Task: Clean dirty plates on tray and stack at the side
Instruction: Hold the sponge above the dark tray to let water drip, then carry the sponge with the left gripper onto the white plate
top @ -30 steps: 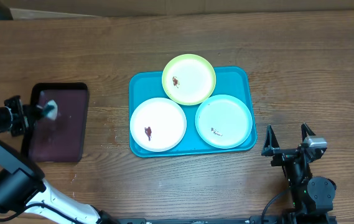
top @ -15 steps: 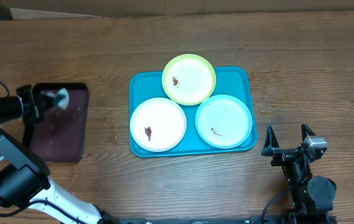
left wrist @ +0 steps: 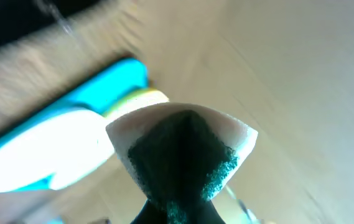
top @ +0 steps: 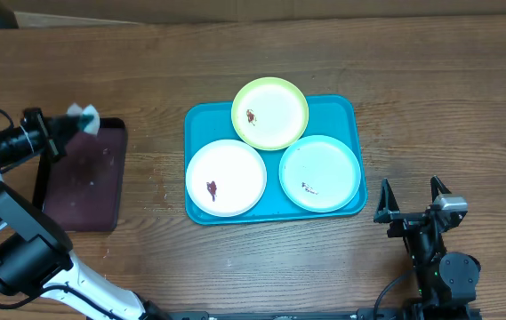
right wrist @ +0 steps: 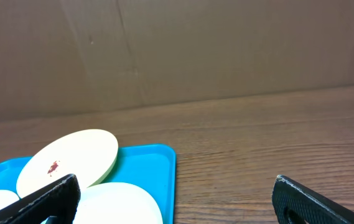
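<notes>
Three round, shallow, smeared plates, namely a yellow-green-rimmed plate [top: 269,113], a white plate [top: 226,178] and a pale mint plate [top: 319,172], are lying on one large turquoise rectangular plastic tray [top: 341,111]. The left gripper [top: 64,127] is clamping one white-and-green cleaning pad [top: 84,116] over the far edge of one dark maroon tray [top: 84,187] — the right gripper [top: 410,197] is sitting beside the turquoise tray, both fingers wide apart.

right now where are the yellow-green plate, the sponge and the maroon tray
yellow-green plate [top: 275,108]: overhead view, middle of its pale face.
sponge [left wrist: 183,149]: left wrist view, middle of its dark green side.
maroon tray [top: 84,187]: overhead view, bare floor of the tray.
</notes>
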Robot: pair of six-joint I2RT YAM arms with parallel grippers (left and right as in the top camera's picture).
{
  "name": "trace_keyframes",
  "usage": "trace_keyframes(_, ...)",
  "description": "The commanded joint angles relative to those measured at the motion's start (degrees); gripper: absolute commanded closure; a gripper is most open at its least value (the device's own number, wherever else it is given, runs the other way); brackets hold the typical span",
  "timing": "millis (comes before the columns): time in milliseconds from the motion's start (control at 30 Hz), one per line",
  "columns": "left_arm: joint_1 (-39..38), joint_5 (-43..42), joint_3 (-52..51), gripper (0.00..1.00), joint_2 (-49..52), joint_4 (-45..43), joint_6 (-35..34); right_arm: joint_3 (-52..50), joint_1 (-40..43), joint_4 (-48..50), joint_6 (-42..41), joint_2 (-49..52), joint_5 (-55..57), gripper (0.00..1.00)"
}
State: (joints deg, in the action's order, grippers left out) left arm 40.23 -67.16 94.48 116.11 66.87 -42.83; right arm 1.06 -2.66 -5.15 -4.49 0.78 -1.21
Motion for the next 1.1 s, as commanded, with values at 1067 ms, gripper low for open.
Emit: trace_keyframes(1067,-1.0,21.0,26.1,0.96,-2.9,15.3,31.4,-0.6,0.2,0.3,-0.2,-0.6,0.2,0.0)
